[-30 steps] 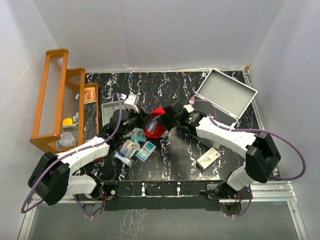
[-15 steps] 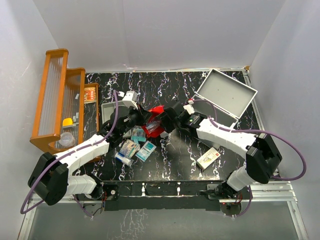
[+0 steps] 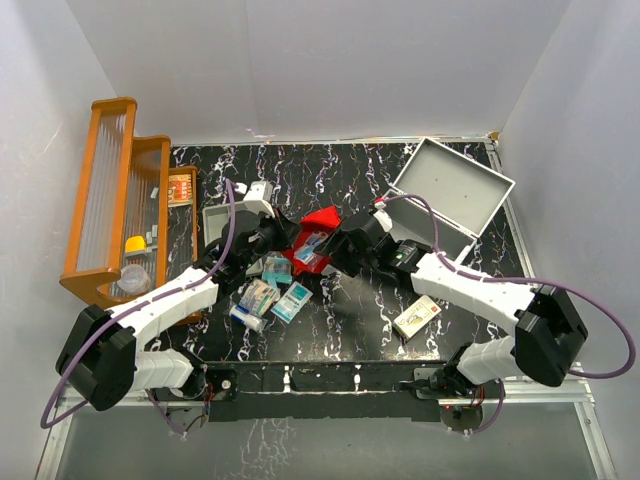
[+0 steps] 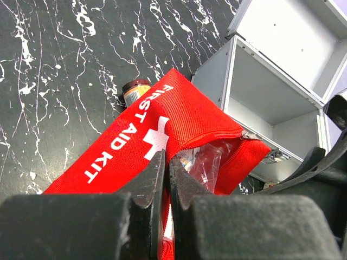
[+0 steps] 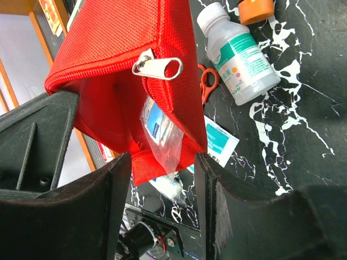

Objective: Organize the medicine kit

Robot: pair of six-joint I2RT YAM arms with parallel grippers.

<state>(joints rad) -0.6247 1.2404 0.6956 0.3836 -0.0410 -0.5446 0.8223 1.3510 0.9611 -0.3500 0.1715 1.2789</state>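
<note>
Red pouch (image 3: 318, 225) in the middle of the table (image 3: 350, 165), pinched tight at one edge by the left end effector (image 4: 167, 162). Right end effector (image 5: 161, 157) spread wide around the open end, clear packet (image 5: 160, 135) poking out; cannot tell if squeezing. Grey metal case (image 3: 455, 190) open at the back right, long side slanting from back left to front right. Sits just behind the right end effector, closer to that arm.

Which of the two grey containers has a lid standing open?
The large light-grey metal case at back right, its hinged lid raised; the small grey tray at left is shallow and lidless.
</note>
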